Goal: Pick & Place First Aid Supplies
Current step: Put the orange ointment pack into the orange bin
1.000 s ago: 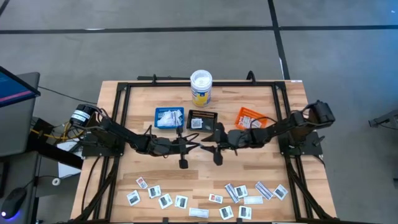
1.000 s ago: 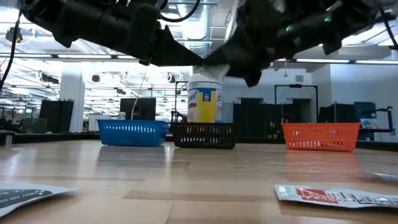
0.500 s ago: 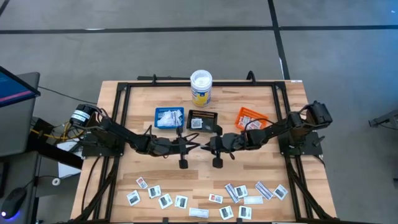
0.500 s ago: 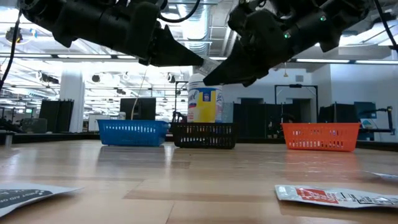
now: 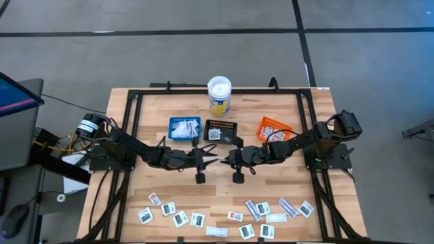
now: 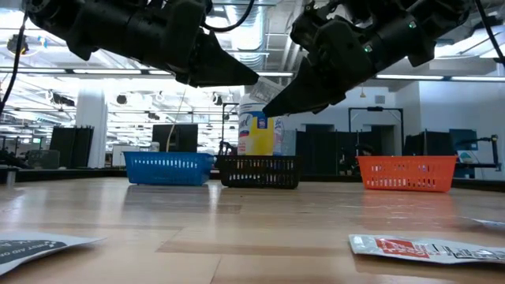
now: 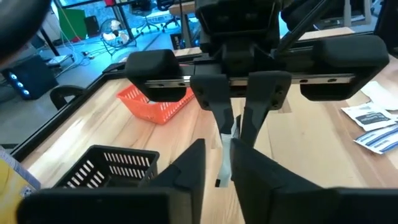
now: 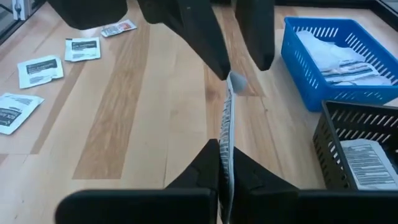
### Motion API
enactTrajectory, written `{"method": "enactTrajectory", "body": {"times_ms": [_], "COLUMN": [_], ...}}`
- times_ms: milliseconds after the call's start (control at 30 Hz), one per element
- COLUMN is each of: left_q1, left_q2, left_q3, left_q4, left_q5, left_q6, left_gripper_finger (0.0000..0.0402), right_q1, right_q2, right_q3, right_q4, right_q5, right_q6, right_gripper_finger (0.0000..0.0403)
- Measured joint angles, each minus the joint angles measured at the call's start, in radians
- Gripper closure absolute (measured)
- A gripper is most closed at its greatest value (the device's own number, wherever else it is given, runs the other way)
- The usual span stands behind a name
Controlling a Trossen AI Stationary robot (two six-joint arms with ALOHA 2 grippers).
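I see a pale wooden surface [image 5: 149, 186] with plank stripes, framed in black. On it sit a blue tray [image 5: 184, 128], a black tray [image 5: 221, 129] and an orange tray [image 5: 272, 128], all with mesh-patterned walls. The tub [image 5: 219, 95] is yellow-labelled with a white lid. The packets [image 5: 180, 218] are white with dark or red marks. Both arms are black, and the floor is grey.

White-lidded tub [image 5: 219, 95] behind blue [image 5: 184, 128], black [image 5: 222, 129], orange trays [image 5: 273, 128].
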Motion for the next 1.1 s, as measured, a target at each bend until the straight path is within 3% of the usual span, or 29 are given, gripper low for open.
{"method": "enactTrajectory", "body": {"times_ms": [133, 300, 533, 733, 900, 1100], "left_q1": [0.001, 0.021, 0.065, 0.067, 0.066, 0.065], "left_q2": [0.000, 0.000, 0.000, 0.000, 0.000, 0.002], "left_q3": [0.000, 0.000, 0.000, 0.000, 0.000, 0.000], "left_q4": [-0.001, -0.005, -0.007, -0.007, -0.007, -0.008], "left_q5": [0.018, 0.154, 0.164, 0.325, 0.273, 0.214], "left_q6": [-0.065, -0.097, -0.150, -0.104, -0.094, -0.093], "left_gripper_finger": [0.0300, 0.0274, 0.0266, 0.0310, 0.0386, 0.0389], "right_q1": [0.000, -0.007, 0.001, -0.005, -0.007, -0.009], "right_q2": [0.000, 0.000, 0.000, 0.000, 0.000, -0.001], "right_q3": [0.000, 0.000, 0.000, 0.000, 0.000, 0.001], "right_q4": [0.003, 0.014, 0.071, 0.058, 0.051, 0.029], "right_q5": [0.000, 0.000, -0.049, -0.053, -0.053, -0.047], "right_q6": [0.000, 0.004, 0.002, 0.002, 0.002, 0.002], "right_gripper_finger": [0.0402, 0.0402, 0.0402, 0.0403, 0.0403, 0.0403]}}
